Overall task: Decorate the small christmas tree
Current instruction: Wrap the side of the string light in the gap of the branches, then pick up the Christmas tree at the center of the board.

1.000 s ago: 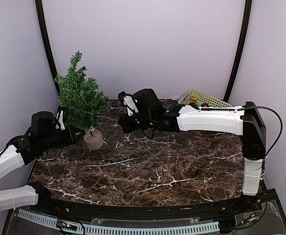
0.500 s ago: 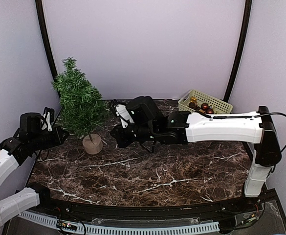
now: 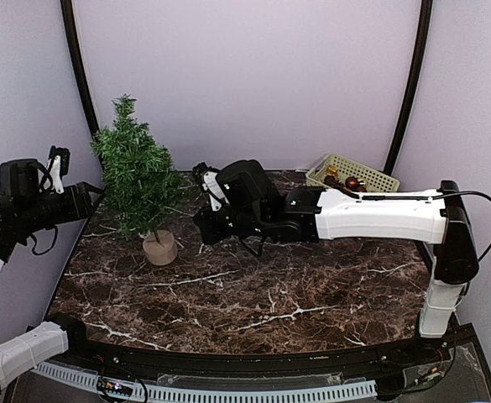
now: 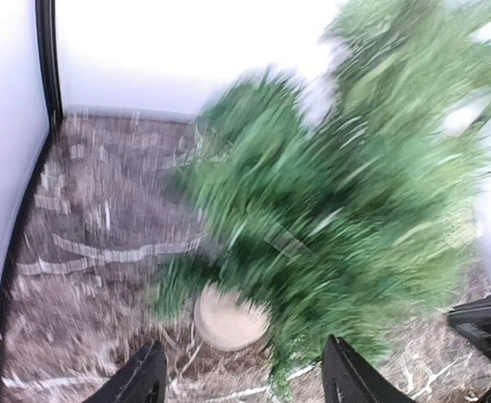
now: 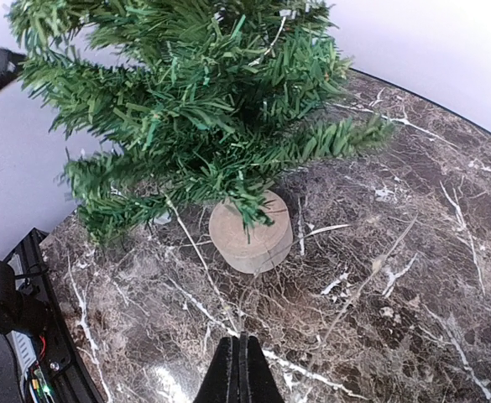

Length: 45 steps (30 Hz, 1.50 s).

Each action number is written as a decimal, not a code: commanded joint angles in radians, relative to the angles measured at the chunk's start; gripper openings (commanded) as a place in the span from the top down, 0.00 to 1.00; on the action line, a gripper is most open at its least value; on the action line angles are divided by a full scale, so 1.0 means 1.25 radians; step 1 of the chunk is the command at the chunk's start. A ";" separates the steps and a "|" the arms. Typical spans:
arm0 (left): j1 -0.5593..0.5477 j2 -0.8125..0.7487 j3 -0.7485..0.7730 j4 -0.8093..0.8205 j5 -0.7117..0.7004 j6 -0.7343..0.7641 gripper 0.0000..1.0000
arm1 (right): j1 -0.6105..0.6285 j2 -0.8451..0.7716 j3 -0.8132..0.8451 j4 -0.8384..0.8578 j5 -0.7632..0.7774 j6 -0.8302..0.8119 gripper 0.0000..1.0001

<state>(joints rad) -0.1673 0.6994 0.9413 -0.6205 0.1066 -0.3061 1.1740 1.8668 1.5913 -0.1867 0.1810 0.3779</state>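
Zero ornaments show on the small christmas tree [image 3: 138, 180], upright on the surface [image 3: 295, 285]; decorating seems wholly undone. Left tool [image 4: 245, 379]: spread, empty, left of tree. Right tool [image 5: 241, 369]: pressed together, right of tree. Baubles [image 3: 352, 180]: in basket [image 3: 378, 177], far right of tree

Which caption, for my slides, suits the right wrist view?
Shut right gripper faces the small christmas tree standing on a dark marble table.

Ahead of the jaws of the right gripper [image 5: 243, 348], the small christmas tree [image 5: 203, 109] is dark green with a pale beige base [image 5: 249, 235], the table [image 5: 396, 277] dark brown with white veins.
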 commanded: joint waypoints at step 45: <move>0.003 0.378 0.500 0.061 0.237 0.288 0.46 | -0.011 0.024 0.051 0.014 -0.040 0.024 1.00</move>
<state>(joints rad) -0.1673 1.1431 1.5322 -0.4992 0.4026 0.0250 1.1637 1.8835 1.6226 -0.1875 0.1417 0.3985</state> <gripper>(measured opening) 0.552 0.005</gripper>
